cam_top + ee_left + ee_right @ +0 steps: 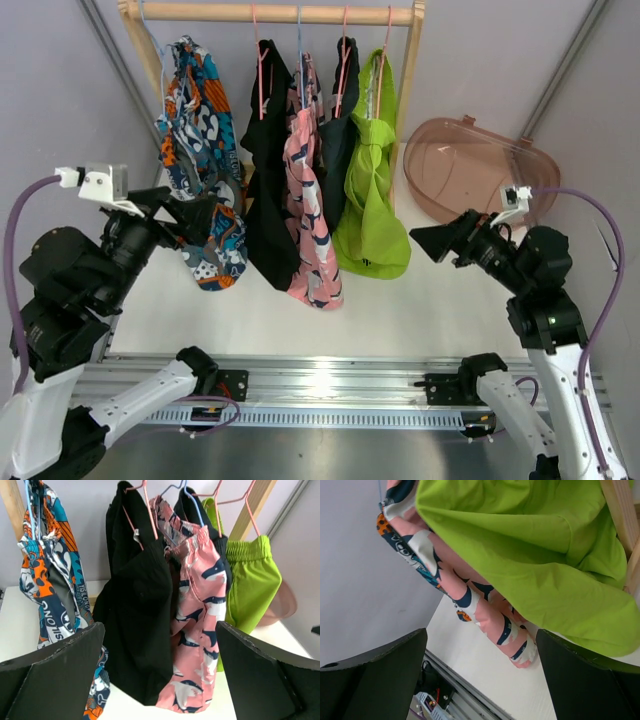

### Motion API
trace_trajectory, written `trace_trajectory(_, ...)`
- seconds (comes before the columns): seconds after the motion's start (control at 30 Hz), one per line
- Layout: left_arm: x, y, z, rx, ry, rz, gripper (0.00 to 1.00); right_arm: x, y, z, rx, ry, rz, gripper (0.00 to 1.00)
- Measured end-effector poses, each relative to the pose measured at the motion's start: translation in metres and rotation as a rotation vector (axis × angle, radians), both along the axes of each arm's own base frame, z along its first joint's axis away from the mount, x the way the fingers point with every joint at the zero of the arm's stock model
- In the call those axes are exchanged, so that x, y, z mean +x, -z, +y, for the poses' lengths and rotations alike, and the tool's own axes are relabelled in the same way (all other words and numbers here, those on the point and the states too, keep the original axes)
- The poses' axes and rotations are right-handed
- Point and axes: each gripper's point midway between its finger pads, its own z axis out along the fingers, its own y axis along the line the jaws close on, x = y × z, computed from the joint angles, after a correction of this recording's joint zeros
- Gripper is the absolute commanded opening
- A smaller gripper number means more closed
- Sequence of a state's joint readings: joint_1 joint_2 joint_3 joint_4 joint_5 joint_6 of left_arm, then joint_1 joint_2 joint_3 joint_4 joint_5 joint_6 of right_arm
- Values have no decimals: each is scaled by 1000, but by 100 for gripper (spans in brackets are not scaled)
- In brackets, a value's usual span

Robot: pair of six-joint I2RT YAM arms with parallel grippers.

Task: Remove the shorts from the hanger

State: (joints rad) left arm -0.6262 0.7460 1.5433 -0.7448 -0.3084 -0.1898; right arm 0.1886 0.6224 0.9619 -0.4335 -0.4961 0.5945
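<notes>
The white desk stands between pale lilac walls, with a wooden rail at the far side. The multicoloured shorts hang just beyond the left end effector. Black shorts, pink shark-print shorts and charcoal shorts follow. The lime green shorts are nearest the right end effector. Both end effectors are spread, gripping nothing.

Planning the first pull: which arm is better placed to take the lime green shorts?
Right. The right fingers, open, face the lime green shorts; the left fingers sit across the rack, by the multicolour shorts.
</notes>
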Motion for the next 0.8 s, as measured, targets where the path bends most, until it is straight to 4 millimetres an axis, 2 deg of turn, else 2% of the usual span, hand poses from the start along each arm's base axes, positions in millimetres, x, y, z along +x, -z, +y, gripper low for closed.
trace_trajectory(0.17, 0, 17, -15, 50, 81, -2, 99, 23, 10, 0, 7, 40, 68, 99)
trace_trajectory(0.27, 2, 11, -26, 55, 124, -12, 99, 30, 9, -4, 48, 82, 65, 99)
trace_trajectory(0.5, 28, -52, -67, 27, 225, -98, 99, 38, 16, -14, 57, 162, 78, 99)
trace_trajectory(0.6, 43, -68, -88, 13, 269, -124, 99, 40, 16, -15, 35, 172, 75, 99)
trace_trajectory(0.7, 66, -86, -119, -15, 329, -142, 98, 37, 10, -19, -1, 186, 51, 100)
trace_trajectory(0.8, 100, -86, -155, -33, 379, -130, 98, 26, -6, -25, -27, 200, -6, 99)
